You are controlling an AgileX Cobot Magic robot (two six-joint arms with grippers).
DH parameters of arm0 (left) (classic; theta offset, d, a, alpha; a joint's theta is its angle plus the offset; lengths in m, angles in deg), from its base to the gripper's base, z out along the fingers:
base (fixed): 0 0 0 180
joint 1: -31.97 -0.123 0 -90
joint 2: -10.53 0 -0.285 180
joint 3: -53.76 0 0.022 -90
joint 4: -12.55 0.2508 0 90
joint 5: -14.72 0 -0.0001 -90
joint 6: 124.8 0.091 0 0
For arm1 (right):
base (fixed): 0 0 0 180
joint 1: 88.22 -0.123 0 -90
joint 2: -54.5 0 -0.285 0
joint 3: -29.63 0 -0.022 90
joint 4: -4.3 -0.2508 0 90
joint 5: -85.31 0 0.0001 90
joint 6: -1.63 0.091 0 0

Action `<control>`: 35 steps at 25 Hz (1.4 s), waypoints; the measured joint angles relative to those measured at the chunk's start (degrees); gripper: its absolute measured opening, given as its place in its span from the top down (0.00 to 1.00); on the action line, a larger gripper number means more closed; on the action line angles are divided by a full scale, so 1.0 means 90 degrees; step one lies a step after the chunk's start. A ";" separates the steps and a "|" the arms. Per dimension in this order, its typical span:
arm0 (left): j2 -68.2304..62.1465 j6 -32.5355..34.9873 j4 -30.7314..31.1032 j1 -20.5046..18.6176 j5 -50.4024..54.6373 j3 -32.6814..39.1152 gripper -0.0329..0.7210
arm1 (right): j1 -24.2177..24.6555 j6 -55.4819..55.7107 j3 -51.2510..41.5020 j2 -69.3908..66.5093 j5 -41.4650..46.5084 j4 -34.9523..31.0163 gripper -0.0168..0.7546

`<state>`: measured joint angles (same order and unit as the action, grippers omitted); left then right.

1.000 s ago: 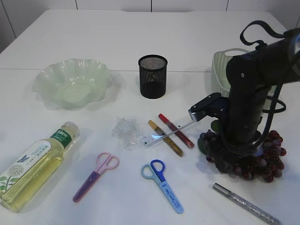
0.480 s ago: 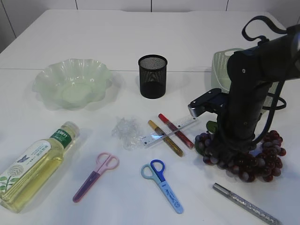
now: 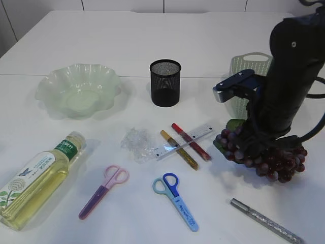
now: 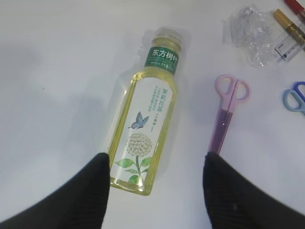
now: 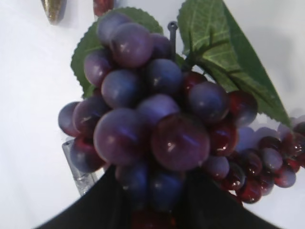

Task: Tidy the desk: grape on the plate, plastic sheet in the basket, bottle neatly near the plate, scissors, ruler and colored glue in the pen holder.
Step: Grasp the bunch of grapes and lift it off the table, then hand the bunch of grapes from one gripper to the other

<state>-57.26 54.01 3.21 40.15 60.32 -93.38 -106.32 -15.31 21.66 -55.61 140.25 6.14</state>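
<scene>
We see the right gripper (image 5: 152,200) w/ its jaws pinching the grape (image 3: 261,152) at right of the exterior view; whether the bunch is clear of the tabletop (image 3: 101,30) we can't tell. The basket (image 3: 244,76) stands just behind the arm. The left gripper (image 4: 155,191) hovers over the bottle (image 4: 147,114), jaws spread, not touching it. The bottle lies on its side at lower left of the exterior view. The plate (image 3: 78,90) is upper left; the pen holder (image 3: 165,82) is upper centre. The plastic sheet (image 3: 137,142), ruler (image 3: 184,142) and two glue sticks (image 3: 190,141) are mid-frame, the sticks lying across the ruler. Pink scissors (image 3: 104,190) and blue scissors (image 3: 176,200) are lower centre. A silver pen (image 3: 266,221) is bottom right.
</scene>
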 joint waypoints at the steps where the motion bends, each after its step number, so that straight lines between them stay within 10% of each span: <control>1: 0.0000 0.0000 0.0000 0.0000 0.0000 0.0000 0.36 | 0.0000 0.0000 0.0000 0.0133 0.0050 -0.0032 0.70; 19: 0.0000 0.0000 0.0000 0.0000 0.0151 0.0000 0.38 | 0.0000 -0.0457 0.0300 0.2925 0.0454 -0.2619 0.71; 28: 0.0000 0.0025 -0.0194 0.0238 -0.0053 0.0000 0.38 | -0.0015 -0.0957 0.1382 0.3034 0.0493 -0.5071 0.71; 35: -0.0004 0.1078 -0.1044 0.0750 -0.0721 0.0000 0.38 | -0.0015 -0.1012 0.1628 0.3034 0.0493 -0.5849 0.72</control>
<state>-57.29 63.71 -6.18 46.90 53.83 -93.38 -106.46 -24.42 36.31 -28.30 144.69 -46.50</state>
